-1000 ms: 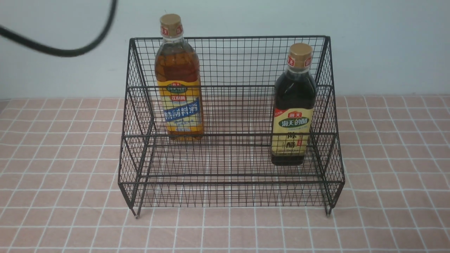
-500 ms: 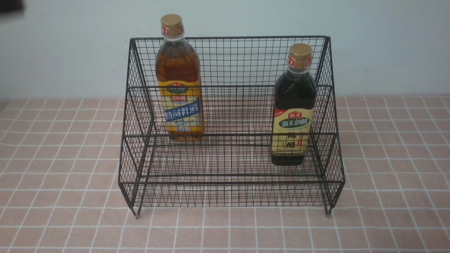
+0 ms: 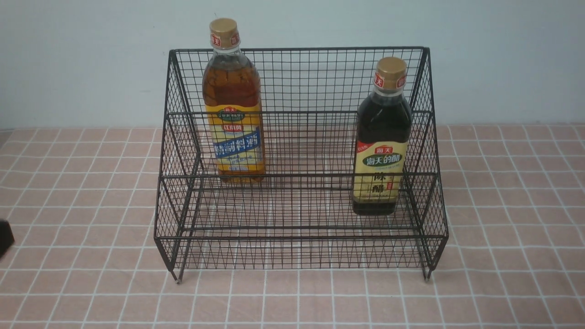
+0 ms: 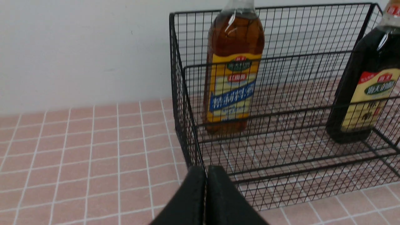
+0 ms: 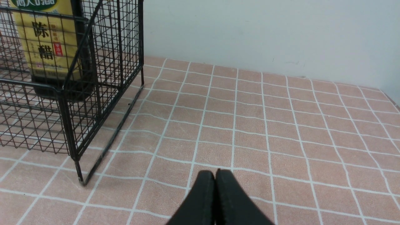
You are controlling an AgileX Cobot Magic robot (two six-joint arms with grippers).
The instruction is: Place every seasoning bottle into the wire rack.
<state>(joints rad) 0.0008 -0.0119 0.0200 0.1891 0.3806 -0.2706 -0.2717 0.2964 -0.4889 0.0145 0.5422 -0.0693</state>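
The black wire rack [image 3: 297, 48] stands in the middle of the table. On its upper step at the left stands the amber seasoning bottle [image 3: 233, 114], upright, with a gold cap and a yellow-and-blue label. The near-black seasoning bottle [image 3: 381, 146] stands upright on the lower step at the right. My left gripper [image 4: 206, 170] is shut and empty, low over the table beside the rack's [image 4: 176, 78] front left corner, apart from the amber bottle [image 4: 232, 78]. My right gripper [image 5: 215, 173] is shut and empty, to the right of the rack [image 5: 141, 47] and the dark bottle [image 5: 47, 40].
A pink cloth with white grid lines [image 3: 502, 205] covers the table. A pale wall [image 3: 502, 59] rises close behind the rack. A dark tip of my left arm [image 3: 3, 237] shows at the front view's left edge.
The black cable that hung at the top left has left the front view. A dark tip of my left arm now shows lower at the left edge. Both bottles stand as before.
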